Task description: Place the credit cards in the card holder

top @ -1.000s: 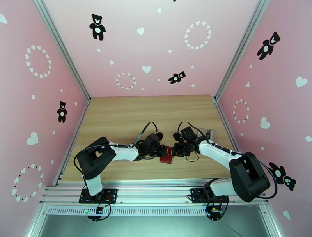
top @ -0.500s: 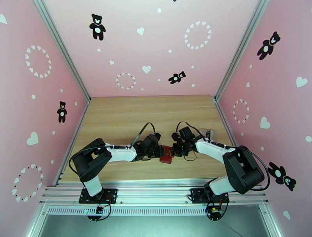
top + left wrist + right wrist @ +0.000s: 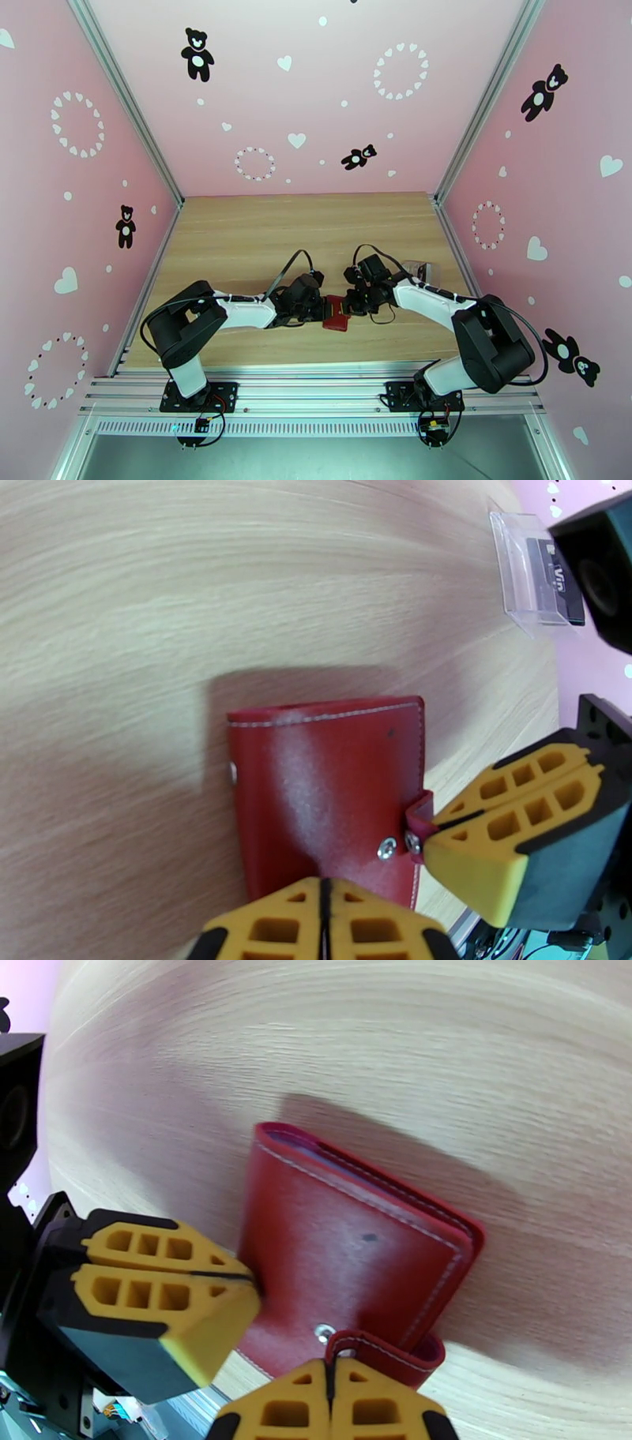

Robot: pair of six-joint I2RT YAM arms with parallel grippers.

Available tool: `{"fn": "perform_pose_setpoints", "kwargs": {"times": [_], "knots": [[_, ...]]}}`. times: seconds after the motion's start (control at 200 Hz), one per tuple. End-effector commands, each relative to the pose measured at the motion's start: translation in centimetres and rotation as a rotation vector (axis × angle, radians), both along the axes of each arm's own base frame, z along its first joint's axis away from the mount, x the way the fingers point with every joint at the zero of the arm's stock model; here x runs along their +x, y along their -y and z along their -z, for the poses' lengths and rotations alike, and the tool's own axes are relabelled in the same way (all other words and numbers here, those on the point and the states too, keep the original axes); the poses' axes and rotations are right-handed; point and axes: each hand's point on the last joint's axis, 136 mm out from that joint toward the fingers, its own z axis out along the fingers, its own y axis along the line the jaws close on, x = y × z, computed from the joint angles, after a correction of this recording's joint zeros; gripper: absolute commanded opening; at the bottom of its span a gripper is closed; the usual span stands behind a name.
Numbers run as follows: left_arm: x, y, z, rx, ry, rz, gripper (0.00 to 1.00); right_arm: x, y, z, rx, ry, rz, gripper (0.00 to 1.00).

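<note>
Early going at the near middle of the tabletop (image 3: 261, 229): 2 arms meet over the dark red card holder (image 3: 324, 780), which is folded and appears to hang just above the wood, judging by the shadow beneath it. The left claw (image 3: 324, 890) is clenched on the holder's left edge, while the right claw (image 3: 332, 1370) is clenched on the snap tab (image 3: 379, 1351), which curls away from a bare stud and looks to be unsnapped. Off to the right, well apart, a clear plastic case (image 3: 525, 575) stands at the tabletop's edge with 1 dark credit card (image 3: 562, 579) visible inside it. Whether more cards sit behind that one cannot be told. A bluish sliver shows between the holder's leaves, too thin to say whether it is lining or a card. By these views the job is at its opening step: the holder has yet to be spread open, and the card in the case has yet to be fetched and slid into a pocket.
</note>
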Motion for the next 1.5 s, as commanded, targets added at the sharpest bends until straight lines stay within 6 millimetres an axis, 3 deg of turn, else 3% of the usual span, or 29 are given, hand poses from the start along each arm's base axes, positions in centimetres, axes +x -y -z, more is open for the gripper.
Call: {"fn": "perform_pose_setpoints", "kwargs": {"times": [0.0, 0.971, 1.496], "knots": [[-1.0, -1.2, 1.5, 0.073, -0.014, 0.012, 0.08, 0.3, -0.1, -0.7, -0.026, 0.018, -0.013, 0.00], [-1.0, -1.2, 2.1, 0.073, -0.021, 0.002, 0.07, -0.1, -1.1, 1.4, -0.060, -0.033, -0.036, 0.00], [-1.0, -1.2, 2.1, 0.070, -0.023, 0.003, 0.07, -0.9, 0.7, 4.2, -0.225, -0.095, -0.065, 0.00]]}}
